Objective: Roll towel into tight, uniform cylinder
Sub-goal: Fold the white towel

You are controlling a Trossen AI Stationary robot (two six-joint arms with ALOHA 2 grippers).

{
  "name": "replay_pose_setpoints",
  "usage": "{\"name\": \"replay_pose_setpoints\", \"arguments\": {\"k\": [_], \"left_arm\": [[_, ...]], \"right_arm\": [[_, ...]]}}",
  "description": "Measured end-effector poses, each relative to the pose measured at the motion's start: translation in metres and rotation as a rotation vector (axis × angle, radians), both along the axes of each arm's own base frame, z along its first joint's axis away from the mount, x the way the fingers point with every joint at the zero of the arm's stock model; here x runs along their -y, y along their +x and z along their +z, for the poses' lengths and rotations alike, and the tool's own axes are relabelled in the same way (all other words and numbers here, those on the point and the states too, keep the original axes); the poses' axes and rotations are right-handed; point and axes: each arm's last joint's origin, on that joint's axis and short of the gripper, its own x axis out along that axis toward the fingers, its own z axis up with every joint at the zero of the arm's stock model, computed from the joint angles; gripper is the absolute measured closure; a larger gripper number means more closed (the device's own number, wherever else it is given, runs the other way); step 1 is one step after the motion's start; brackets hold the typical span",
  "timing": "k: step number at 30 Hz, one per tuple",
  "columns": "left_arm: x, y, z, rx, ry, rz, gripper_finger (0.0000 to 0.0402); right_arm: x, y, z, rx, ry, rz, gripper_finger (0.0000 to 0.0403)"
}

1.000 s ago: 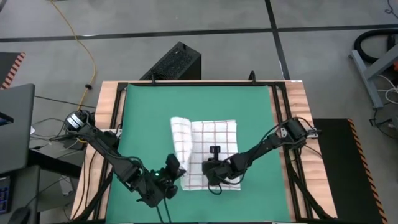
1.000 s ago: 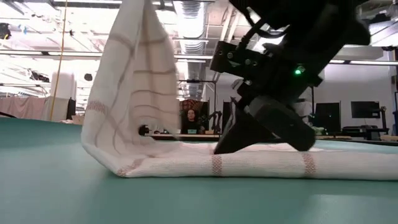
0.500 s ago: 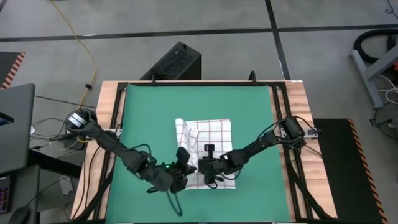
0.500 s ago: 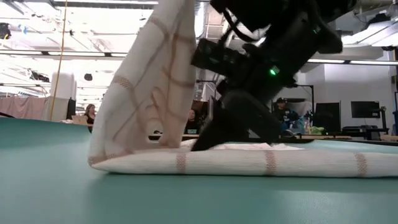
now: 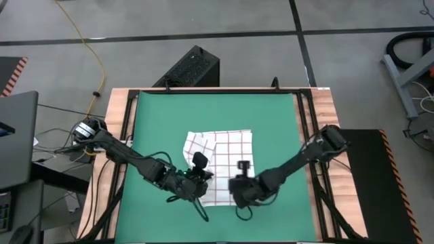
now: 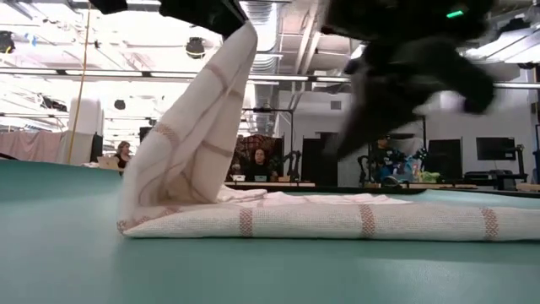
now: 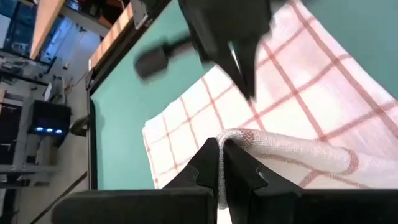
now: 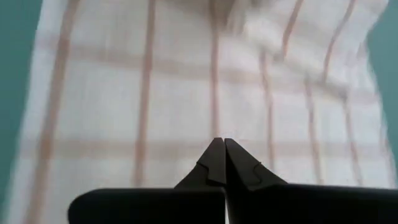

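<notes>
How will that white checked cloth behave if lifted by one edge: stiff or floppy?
Likely floppy: the white red-checked cloth towel drapes in a limp fold from the shut left pincer. Probably light, since that small pinch holds it up. It will likely sag rather than roll tightly unaided.

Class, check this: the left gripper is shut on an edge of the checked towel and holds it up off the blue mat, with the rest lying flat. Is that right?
Not quite: the mat is green, not blue, as the high view shows. The rest stands: the left gripper is shut on an edge of the towel and holds it up, with the rest lying flat.
</notes>
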Motion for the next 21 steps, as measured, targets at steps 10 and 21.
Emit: {"name": "replay_pose_setpoints", "arguments": {"k": [10,21], "left_arm": [[0.002,0.005,0.005,0.044,0.004,-0.071,0.0402],[0.004,0.009,0.01,0.086,-0.059,-0.143,0.0402]], "right_arm": [[-0.015,-0.016,-0.04,-0.073,0.033,-0.087,0.0396],[-0.001,0.022,-0.055,0.032,0.075,0.003,0.0396]]}}
